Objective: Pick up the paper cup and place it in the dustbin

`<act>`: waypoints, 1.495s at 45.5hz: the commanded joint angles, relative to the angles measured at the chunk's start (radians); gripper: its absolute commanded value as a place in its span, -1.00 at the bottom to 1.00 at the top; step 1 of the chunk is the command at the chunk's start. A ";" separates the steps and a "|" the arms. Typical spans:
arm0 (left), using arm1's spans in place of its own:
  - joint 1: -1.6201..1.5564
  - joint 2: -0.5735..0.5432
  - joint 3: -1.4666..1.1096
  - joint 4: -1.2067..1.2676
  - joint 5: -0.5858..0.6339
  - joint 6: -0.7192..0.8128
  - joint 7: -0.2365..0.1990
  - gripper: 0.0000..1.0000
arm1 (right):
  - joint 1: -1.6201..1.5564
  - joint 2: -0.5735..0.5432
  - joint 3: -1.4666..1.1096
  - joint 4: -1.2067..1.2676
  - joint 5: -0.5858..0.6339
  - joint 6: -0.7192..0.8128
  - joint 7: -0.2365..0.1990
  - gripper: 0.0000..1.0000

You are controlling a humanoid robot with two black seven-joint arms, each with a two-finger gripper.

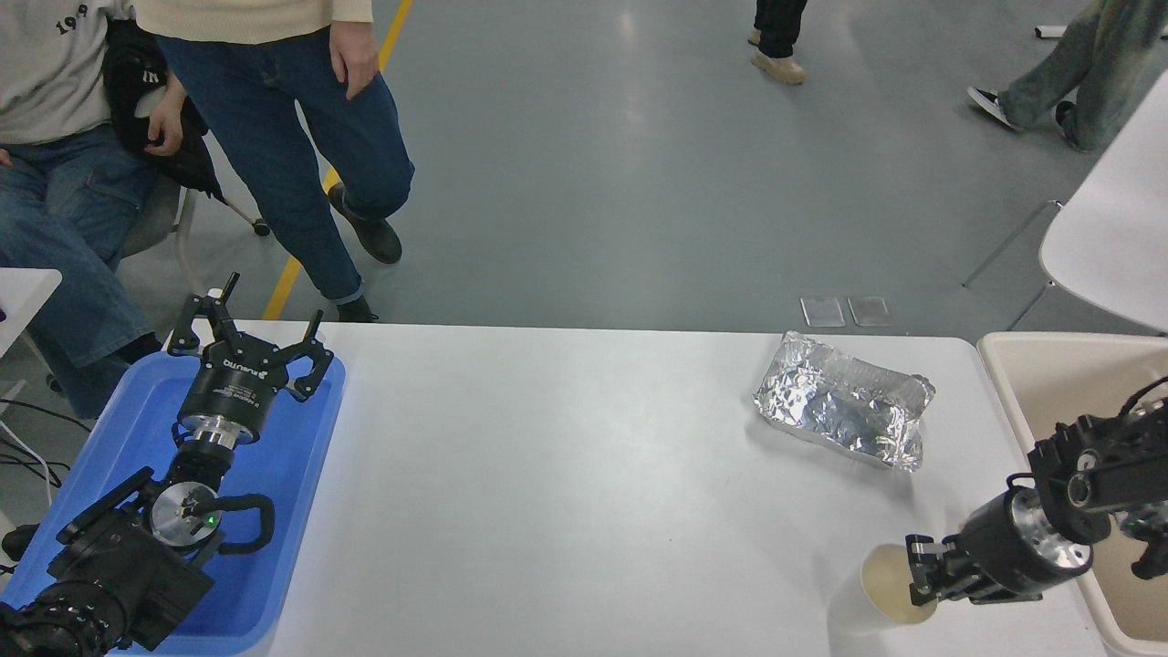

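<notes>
The paper cup (878,591) is small and white with a cream inside, and it is near the table's front right corner. My right gripper (922,573) comes in from the right and is shut on the cup's right rim, with one finger inside the cup. The beige dustbin (1008,401) stands just past the table's right edge, and my right arm reaches across its near wall. My left gripper (248,342) is parked open over the blue tray (301,474) at the lower left.
A crinkled silver foil tray (839,411) lies at the table's far right, behind the cup. One person sits and another stands (274,137) beyond the far left corner. A white chair (1109,237) stands behind the dustbin.
</notes>
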 commanded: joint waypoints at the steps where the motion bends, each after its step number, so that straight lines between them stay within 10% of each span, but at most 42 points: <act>1: -0.001 0.000 0.000 0.000 0.000 -0.001 0.001 1.00 | 0.219 -0.015 -0.053 0.022 0.003 0.281 0.005 -1.00; 28: -0.001 0.000 0.000 0.000 0.000 -0.001 0.001 1.00 | 0.771 -0.010 -0.240 0.081 0.126 0.338 0.006 -1.00; 68: -0.001 0.000 0.000 0.000 0.000 -0.001 0.000 1.00 | 0.800 -0.035 -0.395 0.003 0.097 0.338 0.003 -1.00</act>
